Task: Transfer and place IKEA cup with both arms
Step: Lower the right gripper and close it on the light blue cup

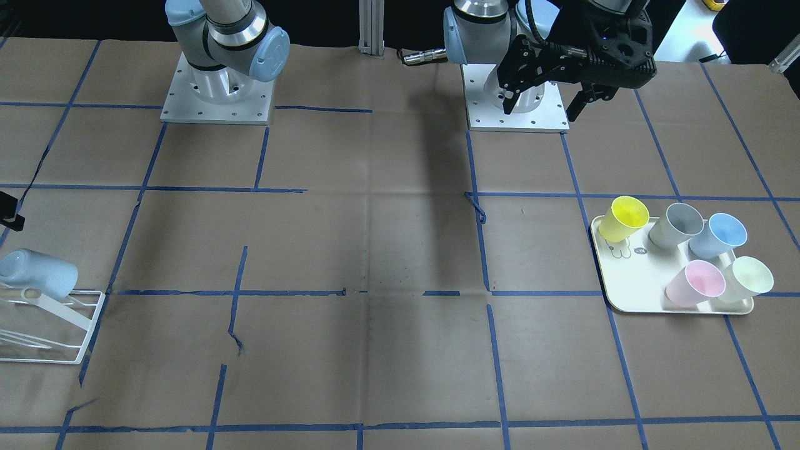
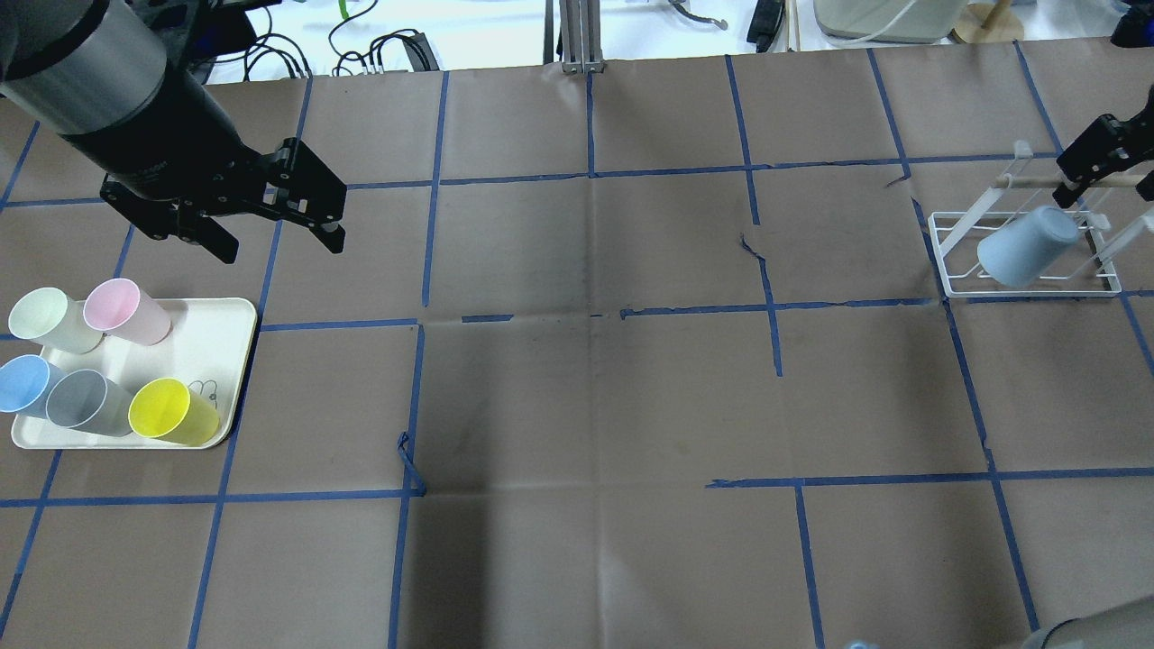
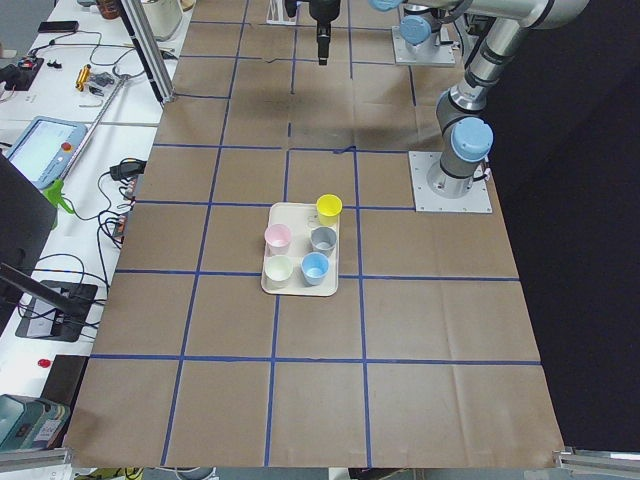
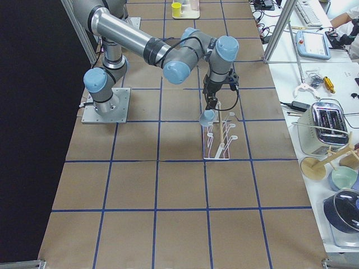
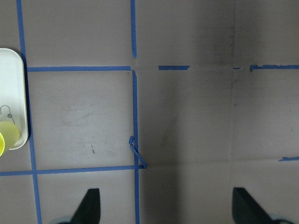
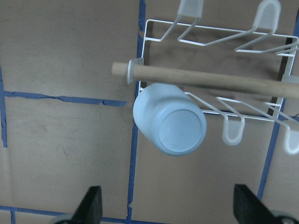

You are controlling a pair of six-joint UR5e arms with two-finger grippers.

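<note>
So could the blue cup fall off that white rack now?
Maybe. The blue cup sits tilted, bottom up, on the white rack, not standing flat, so a bump might knock it off. The right gripper hangs open right over it, beside the wooden bar, so pulling away carelessly could catch either one.

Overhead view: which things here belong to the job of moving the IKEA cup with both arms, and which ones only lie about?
Belong to the job:
- pale blue cup, hung base-up on the rack
- white wire rack
- left gripper, open
- right gripper, open, above that cup

Only lying about:
- white tray
- on it: yellow cup, grey cup, blue cup, pink cup, pale green cup
</note>
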